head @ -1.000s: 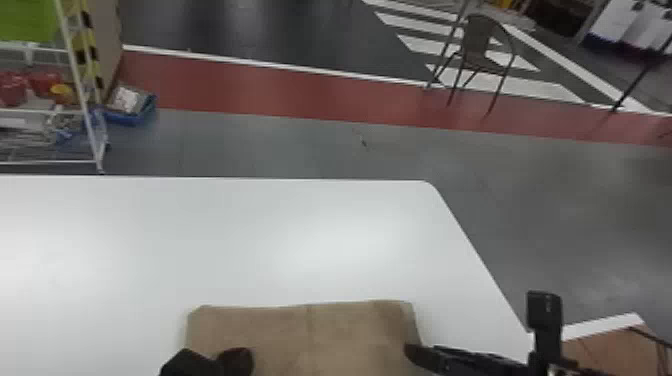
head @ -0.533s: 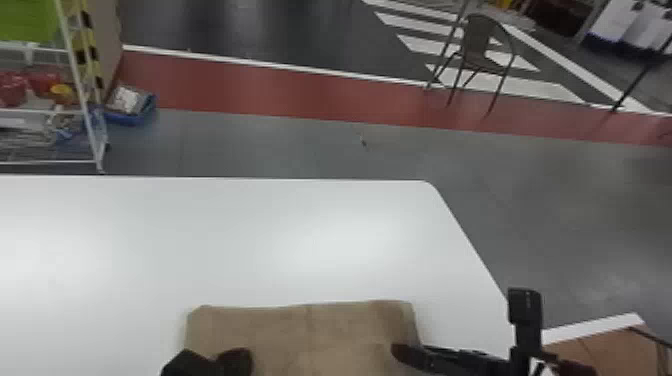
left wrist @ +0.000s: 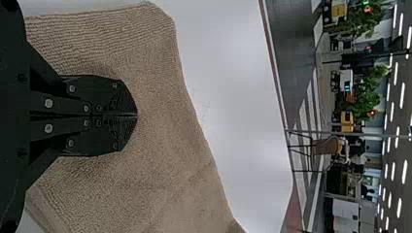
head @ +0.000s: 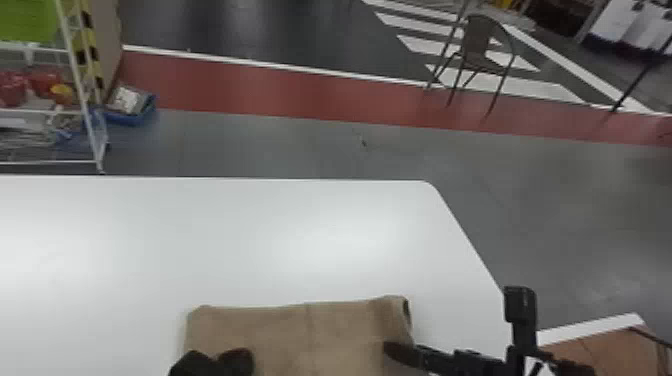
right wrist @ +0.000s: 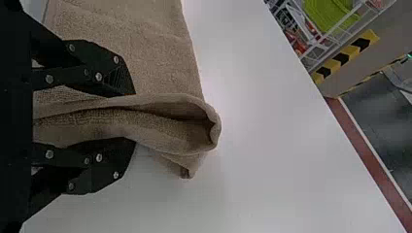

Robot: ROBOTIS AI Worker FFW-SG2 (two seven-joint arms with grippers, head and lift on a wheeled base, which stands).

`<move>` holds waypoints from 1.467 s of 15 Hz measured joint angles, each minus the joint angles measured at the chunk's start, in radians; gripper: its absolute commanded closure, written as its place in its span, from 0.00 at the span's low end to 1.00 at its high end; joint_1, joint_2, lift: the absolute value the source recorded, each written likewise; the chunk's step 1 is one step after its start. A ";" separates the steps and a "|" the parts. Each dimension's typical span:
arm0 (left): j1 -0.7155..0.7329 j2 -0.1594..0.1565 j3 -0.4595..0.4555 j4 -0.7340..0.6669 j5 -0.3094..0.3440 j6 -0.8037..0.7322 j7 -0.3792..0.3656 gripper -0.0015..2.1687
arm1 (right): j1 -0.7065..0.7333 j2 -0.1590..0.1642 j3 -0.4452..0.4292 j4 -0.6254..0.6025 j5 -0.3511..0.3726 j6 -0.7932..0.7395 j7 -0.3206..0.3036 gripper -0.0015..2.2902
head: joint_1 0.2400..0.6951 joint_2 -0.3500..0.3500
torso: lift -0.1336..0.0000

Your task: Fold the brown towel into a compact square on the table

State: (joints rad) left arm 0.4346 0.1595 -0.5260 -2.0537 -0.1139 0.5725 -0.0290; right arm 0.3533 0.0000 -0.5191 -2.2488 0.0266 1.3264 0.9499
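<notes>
1. Towards 4 o'clock on the brown towel [head: 280,335], the right claw [right wrist: 135,116] has edged inward, towards 9 o'clock. The cloth's 3 o'clock side now curls up where it lay flatter: likely the start of a sideways fold.
2. Right claw: fingers parted, a loose roll of towel between them. Whether it is pinched cannot be told.
3. Left claw [left wrist: 137,115]: tips together, no cloth seen in them, over the towel near 8 o'clock. It may be steadying the cloth, but could block a fold brought across.
4. Towel lies on the near part of the desk [head: 250,235], at 6 o'clock, still a broad panel. The roll probably needs carrying over, then pressing flat; it could slip or bunch.
5. Beyond the desk: white rack [head: 50,162] at 10 o'clock, chair [head: 475,40] at 1 o'clock, neither in the way.
</notes>
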 measured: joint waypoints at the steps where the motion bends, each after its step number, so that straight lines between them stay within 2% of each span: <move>1: -0.001 0.000 0.000 0.004 0.000 0.004 0.000 0.93 | 0.000 0.000 -0.004 -0.005 -0.010 0.004 0.015 0.49 | 1.00 0.00 | 0.08; 3: -0.003 -0.001 -0.004 0.009 0.000 0.006 0.000 0.93 | 0.000 0.000 -0.012 -0.019 -0.045 0.010 0.034 0.49 | 1.00 0.00 | 0.08; 6: -0.007 -0.003 -0.013 0.015 0.003 0.009 -0.001 0.93 | -0.002 0.000 0.014 -0.074 -0.085 0.062 0.029 0.49 | 1.00 0.00 | 0.08; 12: -0.018 -0.005 -0.032 0.022 0.010 0.019 -0.006 0.93 | -0.012 0.000 0.131 -0.149 -0.118 0.130 -0.013 0.49 | 1.00 0.00 | 0.08; 15: -0.018 -0.001 -0.035 0.001 0.021 0.023 -0.004 0.92 | -0.014 0.000 0.190 -0.167 -0.124 0.134 -0.057 0.49 | 1.00 0.00 | 0.08; 19: 0.043 0.015 0.021 -0.158 0.048 0.006 -0.018 0.92 | -0.017 0.000 0.185 -0.141 -0.122 0.077 -0.082 0.49 | 1.00 0.02 | 0.08; 22: 0.048 0.017 0.064 -0.202 0.061 0.020 -0.036 0.92 | -0.022 0.000 0.150 -0.120 -0.124 0.049 -0.081 0.49 | 1.00 0.03 | 0.08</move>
State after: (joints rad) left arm 0.4824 0.1761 -0.4615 -2.2553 -0.0528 0.5926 -0.0654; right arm 0.3314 0.0000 -0.3695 -2.3693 -0.0975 1.3754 0.8691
